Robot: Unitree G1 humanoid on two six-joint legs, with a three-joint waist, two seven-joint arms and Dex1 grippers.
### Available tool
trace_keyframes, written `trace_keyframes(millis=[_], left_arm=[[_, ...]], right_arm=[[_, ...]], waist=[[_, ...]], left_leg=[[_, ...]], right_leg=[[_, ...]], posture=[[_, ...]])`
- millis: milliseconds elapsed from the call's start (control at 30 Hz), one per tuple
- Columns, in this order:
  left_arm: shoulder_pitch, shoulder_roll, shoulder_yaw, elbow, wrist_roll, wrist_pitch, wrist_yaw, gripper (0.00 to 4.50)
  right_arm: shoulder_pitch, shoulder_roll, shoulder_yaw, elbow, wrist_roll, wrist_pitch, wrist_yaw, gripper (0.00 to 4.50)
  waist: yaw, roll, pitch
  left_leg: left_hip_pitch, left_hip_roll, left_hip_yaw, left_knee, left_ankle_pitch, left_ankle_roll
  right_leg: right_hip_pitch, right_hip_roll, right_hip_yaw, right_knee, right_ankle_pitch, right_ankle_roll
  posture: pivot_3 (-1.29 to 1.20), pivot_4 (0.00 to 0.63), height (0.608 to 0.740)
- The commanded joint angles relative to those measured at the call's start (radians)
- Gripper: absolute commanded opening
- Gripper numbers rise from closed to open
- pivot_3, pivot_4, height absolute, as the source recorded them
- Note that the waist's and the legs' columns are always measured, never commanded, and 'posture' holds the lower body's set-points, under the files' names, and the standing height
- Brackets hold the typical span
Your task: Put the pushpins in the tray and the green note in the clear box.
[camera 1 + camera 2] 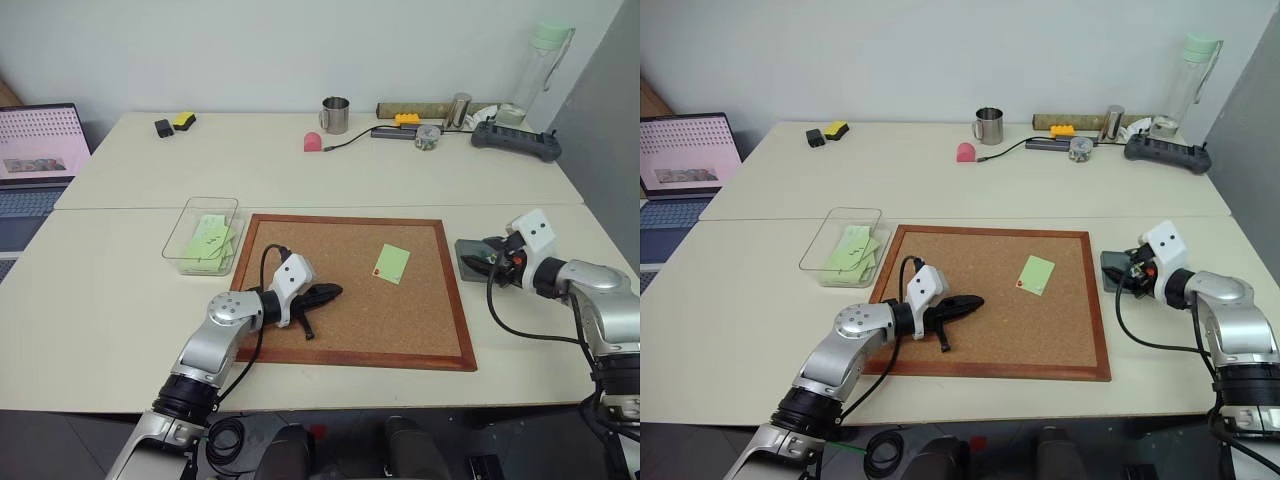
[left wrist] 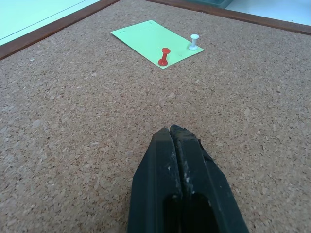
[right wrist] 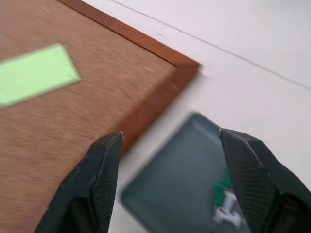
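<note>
The green note point(image 1: 392, 263) lies on the cork board point(image 1: 340, 340), with a red pushpin point(image 2: 164, 57) and a pale pin point(image 2: 194, 41) standing in its corner. My left gripper point(image 1: 325, 293) rests shut and empty on the cork, short of the note. The dark-grey tray point(image 1: 466, 264) sits just right of the board. In it lie a green pushpin point(image 3: 222, 187) and a pale pin point(image 3: 228, 216). My right gripper point(image 3: 171, 138) hovers over the tray, open with nothing between its fingers. The clear box point(image 1: 176, 245) stands left of the board with light-green notes inside.
A laptop point(image 1: 35, 150) sits at the far left. Along the back of the table are a metal mug point(image 1: 335, 115), a pink object point(image 1: 312, 142), a power strip point(image 1: 515, 140) and a bottle point(image 1: 545, 60). A cable runs from my right wrist over the table.
</note>
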Motion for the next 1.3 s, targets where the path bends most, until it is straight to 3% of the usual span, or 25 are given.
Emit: trace_keyframes(millis=[33,300,567,667,1100,1300], left_arm=[[0.005,0.009,-0.007,0.029,0.026,0.011,0.006,0.00],[0.001,0.011,-0.008,0.033,0.030,0.012,0.006,0.00],[0.009,0.017,-0.004,0.023,0.031,0.016,0.011,0.00],[0.011,0.019,-0.004,0.023,0.032,0.017,0.013,0.00],[0.008,0.017,-0.002,0.022,0.030,0.017,0.015,0.00],[0.008,0.014,-0.002,0.022,0.029,0.016,0.017,0.00]], right_arm=[[0.003,-0.002,0.078,-0.133,0.019,-0.011,0.081,3.15],[-0.054,0.110,0.207,-0.088,-0.024,-0.060,0.091,3.15],[-0.085,0.179,0.227,0.032,-0.042,-0.121,0.091,3.15],[-0.088,0.191,0.226,0.059,-0.046,-0.140,0.087,2.71],[-0.085,0.202,0.210,0.111,-0.044,-0.181,0.080,0.11],[-0.083,0.204,0.195,0.080,-0.011,-0.157,0.089,0.05]], waist=[[-0.001,0.000,0.000],[0.000,0.000,0.000],[0.000,0.000,0.000],[0.000,0.000,0.000],[0.000,0.000,0.000],[0.000,0.000,0.000]], left_leg=[[0.000,0.000,0.000,0.000,0.000,0.000],[0.000,0.000,-0.001,0.000,0.000,0.000],[0.000,0.000,-0.001,0.000,0.000,0.000],[0.000,0.000,-0.001,0.000,0.000,0.000],[0.000,0.000,-0.001,0.000,0.000,0.000],[0.000,0.000,-0.001,0.000,0.000,0.000]], right_leg=[[0.000,0.000,0.000,0.000,0.000,0.000],[0.000,0.000,0.000,-0.001,-0.002,0.003],[0.000,0.000,0.000,-0.001,0.000,0.000],[0.000,0.000,0.000,-0.001,0.000,0.000],[0.000,0.000,0.000,-0.001,0.000,0.000],[0.000,0.000,0.000,-0.001,0.000,0.000]], posture=[[0.00,0.150,0.740],[0.00,0.150,0.740],[0.00,0.150,0.740],[0.00,0.150,0.740],[0.00,0.150,0.740],[0.00,0.150,0.740]])
